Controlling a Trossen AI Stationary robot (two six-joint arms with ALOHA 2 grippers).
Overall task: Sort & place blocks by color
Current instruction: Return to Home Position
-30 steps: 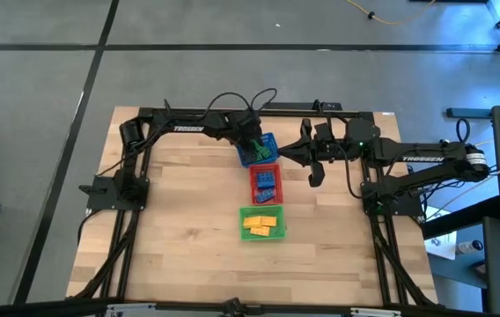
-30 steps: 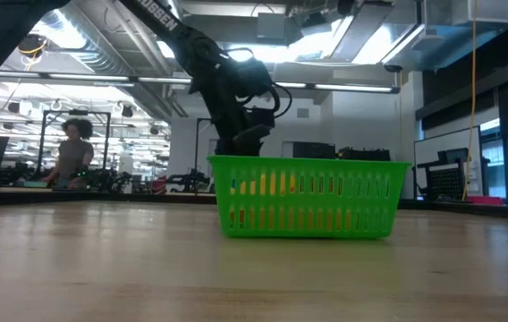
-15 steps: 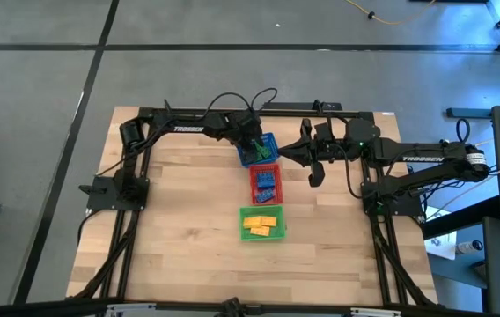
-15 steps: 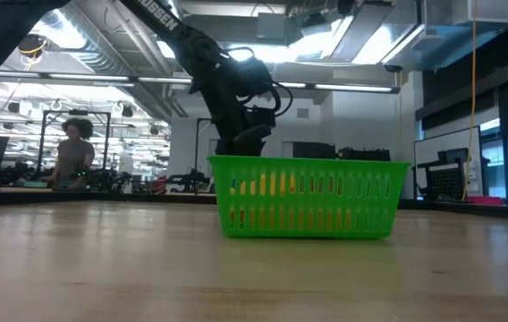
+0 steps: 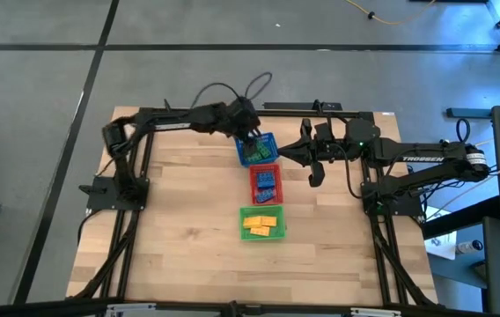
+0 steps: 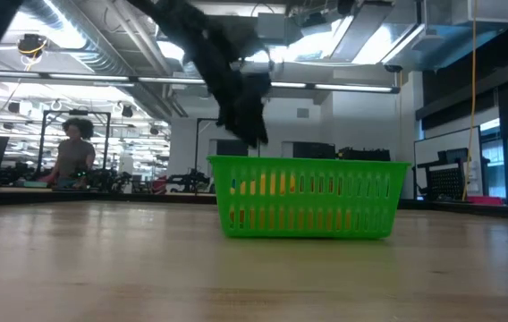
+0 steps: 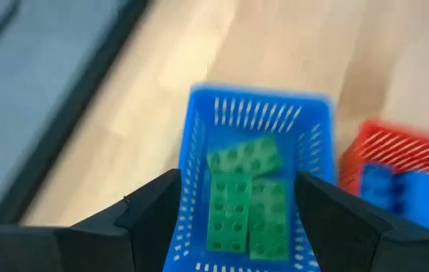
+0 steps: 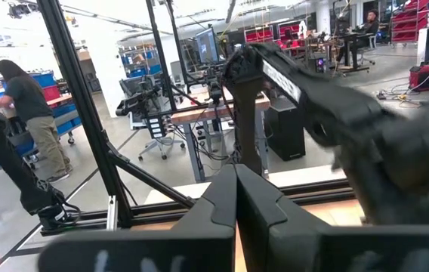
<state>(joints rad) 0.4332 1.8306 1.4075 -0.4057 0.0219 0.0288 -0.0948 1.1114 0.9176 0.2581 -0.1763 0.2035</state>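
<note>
Status: blocks sorted in three baskets

Baskets stand in one line down the middle of the tabletop (image 5: 180,229), close together. The blue basket (image 5: 257,150) sits at one end, the red basket (image 5: 266,182) in the middle, and the green basket (image 5: 261,222) at the other end.

Block locations:
- Green blocks (image 7: 241,204): three lie inside the blue basket. Two lie side by side and one lies across their ends, slightly turned.
- Blue blocks (image 7: 396,193): inside the red basket. Their number cannot be told.
- Yellow blocks (image 5: 261,224): inside the green basket. In the low view they show through its mesh wall.

Left gripper (image 5: 250,134): hangs above the blue basket, over the end away from the red basket. Its fingers (image 7: 150,208) are apart and hold nothing. In the left wrist view the blue basket and its green blocks show between them.

Right gripper (image 5: 315,179): held above the tabletop beside the blue basket, clear of all three baskets. Its fingers (image 8: 218,200) are pressed together with nothing between them.

Room: in the low view a person (image 6: 73,152) stands at a bench well behind the tabletop.
</note>
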